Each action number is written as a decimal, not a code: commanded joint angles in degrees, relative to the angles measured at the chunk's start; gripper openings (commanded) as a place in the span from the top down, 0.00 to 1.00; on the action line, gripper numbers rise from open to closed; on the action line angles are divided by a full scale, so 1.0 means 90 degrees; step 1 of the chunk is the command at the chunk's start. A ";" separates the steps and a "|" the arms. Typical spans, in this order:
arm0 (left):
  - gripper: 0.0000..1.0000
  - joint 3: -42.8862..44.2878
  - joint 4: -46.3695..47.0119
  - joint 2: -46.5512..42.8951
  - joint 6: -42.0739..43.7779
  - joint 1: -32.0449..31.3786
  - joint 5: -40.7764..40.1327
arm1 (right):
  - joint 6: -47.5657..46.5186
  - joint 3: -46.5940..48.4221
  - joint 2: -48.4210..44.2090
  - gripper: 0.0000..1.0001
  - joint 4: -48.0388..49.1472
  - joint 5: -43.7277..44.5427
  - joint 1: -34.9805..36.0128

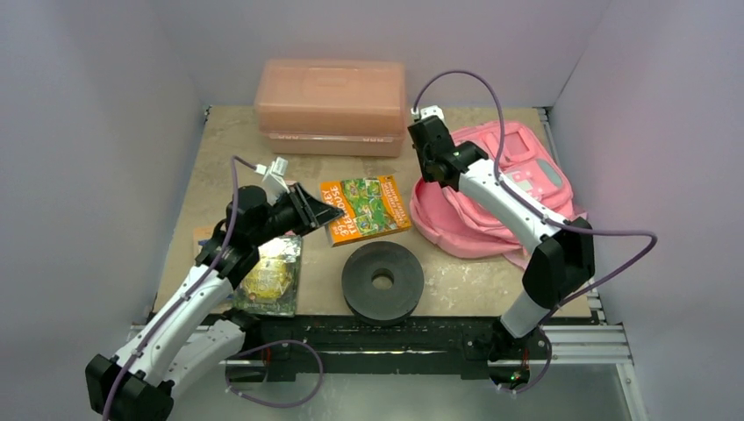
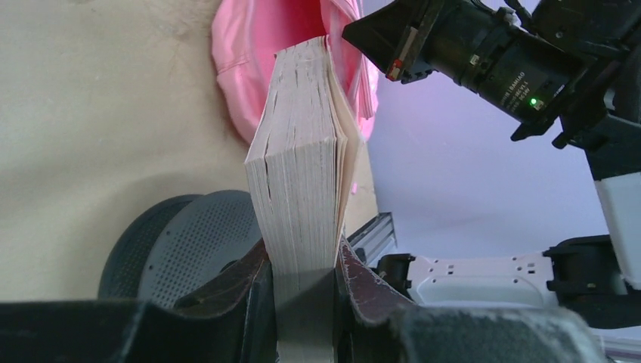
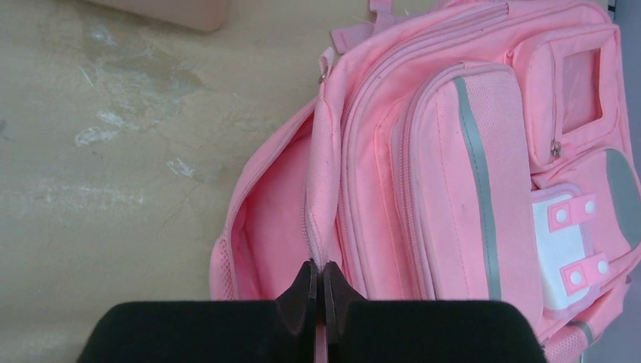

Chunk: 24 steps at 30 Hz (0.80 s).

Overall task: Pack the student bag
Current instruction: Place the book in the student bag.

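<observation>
Left gripper (image 2: 302, 255): jaws squeezed tight on the bottom end of 1 thick paperback (image 2: 302, 144). It sticks straight out of them, with the page edges facing the wrist cam. Just left of those jaws and a bit beyond, a black disc (image 2: 181, 242) lies flat on the counter (image 2: 91, 113). Past the book's far end is the student bag (image 3: 453, 189), its pink inside showing right behind the book's tip.

Right gripper (image 3: 317, 283): jaws closed all the way, pinching what looks like the zipper edge of the bag's main compartment. The mouth gapes open just left of them, and the front pockets lie off to their right. Furthest back, ahead and left of the right jaws, sits a salmon plastic box (image 1: 332, 96).
</observation>
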 commanded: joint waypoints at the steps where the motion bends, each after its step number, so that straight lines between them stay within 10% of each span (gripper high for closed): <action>1: 1.00 -0.0129 0.2249 0.0548 -0.1040 -0.0034 0.0358 | -0.0016 0.0964 -0.0654 1.00 0.0242 -0.0281 -0.0005; 24: 1.00 0.3023 0.4513 0.5704 -0.1622 -0.1623 -0.0719 | 0.0018 0.1782 -0.1030 1.00 0.0444 -0.1270 -0.0862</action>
